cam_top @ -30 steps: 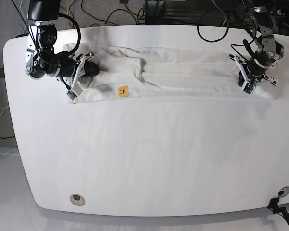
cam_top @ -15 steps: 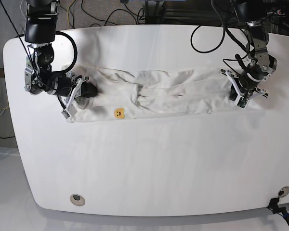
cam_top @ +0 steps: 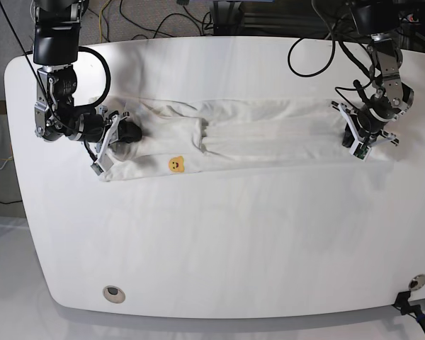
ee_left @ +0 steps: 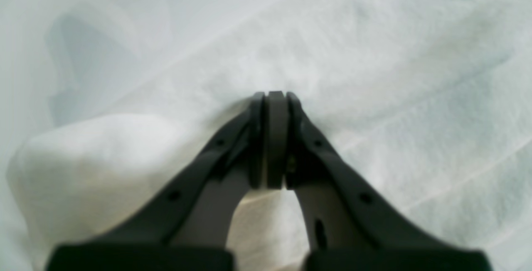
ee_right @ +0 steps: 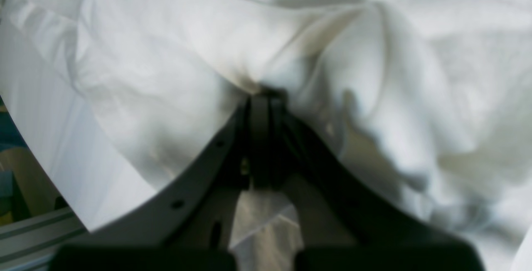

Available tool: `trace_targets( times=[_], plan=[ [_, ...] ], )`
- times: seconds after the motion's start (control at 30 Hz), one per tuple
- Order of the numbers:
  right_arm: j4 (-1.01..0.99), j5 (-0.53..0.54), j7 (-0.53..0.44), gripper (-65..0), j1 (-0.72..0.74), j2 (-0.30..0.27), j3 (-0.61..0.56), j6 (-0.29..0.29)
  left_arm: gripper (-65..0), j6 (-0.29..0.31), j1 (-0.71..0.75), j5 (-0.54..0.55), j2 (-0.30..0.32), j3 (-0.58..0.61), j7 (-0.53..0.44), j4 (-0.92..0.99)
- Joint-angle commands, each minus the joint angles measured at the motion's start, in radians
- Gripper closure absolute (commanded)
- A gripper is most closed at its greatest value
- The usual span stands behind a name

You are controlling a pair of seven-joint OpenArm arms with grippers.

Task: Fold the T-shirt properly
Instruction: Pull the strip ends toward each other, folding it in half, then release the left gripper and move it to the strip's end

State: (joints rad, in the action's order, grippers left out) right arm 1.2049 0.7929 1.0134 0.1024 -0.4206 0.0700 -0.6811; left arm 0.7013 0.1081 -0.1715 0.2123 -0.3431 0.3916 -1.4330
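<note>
The white T-shirt (cam_top: pixel 255 134) lies as a long, narrow band across the far half of the table, with a small yellow face mark (cam_top: pixel 176 164) near its left end. My right gripper (cam_top: pixel 129 133) is at that left end, shut on a bunch of cloth (ee_right: pixel 166 75) that puckers at the fingertips (ee_right: pixel 261 101). At the band's right end, my left gripper (cam_top: pixel 360 132) is shut on the fabric (ee_left: pixel 374 75), which creases around its closed fingertips (ee_left: pixel 270 98). The printed side is up.
The white tabletop (cam_top: pixel 234 241) extends toward the near edge, with a round hole (cam_top: pixel 113 292) at the front left. Cables (cam_top: pixel 163 18) and equipment sit behind the far edge. A black clamp (cam_top: pixel 409 306) is at the front right corner.
Both grippers, still shut, carried the shirt toward the near side. It bunched in the middle half a second ago and now lies stretched straighter between them.
</note>
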Motion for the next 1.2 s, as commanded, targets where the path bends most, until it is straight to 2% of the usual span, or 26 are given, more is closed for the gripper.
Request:
trace_targets(
  times=[0.0,0.17,0.3,0.33,0.43,0.47,0.6,0.67,0.8,0.93,1.07,1.17],
  plan=[
    [-0.003,-0.088,0.064,0.0,-0.003,-0.017,-0.003,0.022,0.0,-0.003,0.0,-0.027,0.014,-0.003,0.031,-0.007],
    [0.003,-0.077,0.071,0.0,-0.005,-0.017,-0.003,0.022,0.0,-0.003,0.0,-0.024,0.014,-0.003,0.031,-0.03],
    [0.056,-0.025,0.106,0.0,0.016,-0.019,0.006,0.022,0.0,-0.003,0.003,0.014,0.012,-0.018,0.039,-0.165],
    [0.091,-0.003,0.115,0.0,0.015,-0.022,0.018,0.024,-2.0,-0.003,0.005,0.034,0.012,-0.026,0.054,-0.194],
    [0.172,0.047,0.163,0.0,0.018,-0.027,0.06,0.028,-18.8,-0.003,0.003,0.059,0.011,-0.049,0.096,-0.263],
    [0.197,0.061,0.173,0.0,0.02,-0.027,0.067,0.03,-20.8,-0.003,0.003,0.059,0.011,-0.052,0.097,-0.28],
    [0.316,0.112,0.187,0.0,0.013,-0.027,0.077,0.037,-20.9,-0.003,0.003,0.059,0.012,-0.052,0.102,-0.326],
    [0.366,0.124,0.192,0.0,0.0,-0.027,0.083,0.083,-20.9,-0.003,0.014,0.059,0.012,-0.053,0.102,-0.354],
    [0.494,0.124,0.193,0.0,-0.049,-0.017,0.096,0.14,-20.9,-0.003,0.069,0.06,0.012,-0.053,0.102,-0.409],
    [0.602,0.118,0.193,0.0,-0.103,0.016,0.096,0.186,-20.9,-0.003,0.115,0.062,0.012,-0.069,0.097,-0.432],
    [0.649,0.112,0.19,0.0,-0.172,0.053,0.123,0.194,-20.9,-0.003,0.158,0.083,0.011,-0.133,0.096,-0.469],
    [0.732,0.006,0.187,0.0,-0.221,0.11,0.139,0.196,-20.9,-0.003,0.184,0.108,0.011,-0.176,0.094,-0.472]
  ],
)
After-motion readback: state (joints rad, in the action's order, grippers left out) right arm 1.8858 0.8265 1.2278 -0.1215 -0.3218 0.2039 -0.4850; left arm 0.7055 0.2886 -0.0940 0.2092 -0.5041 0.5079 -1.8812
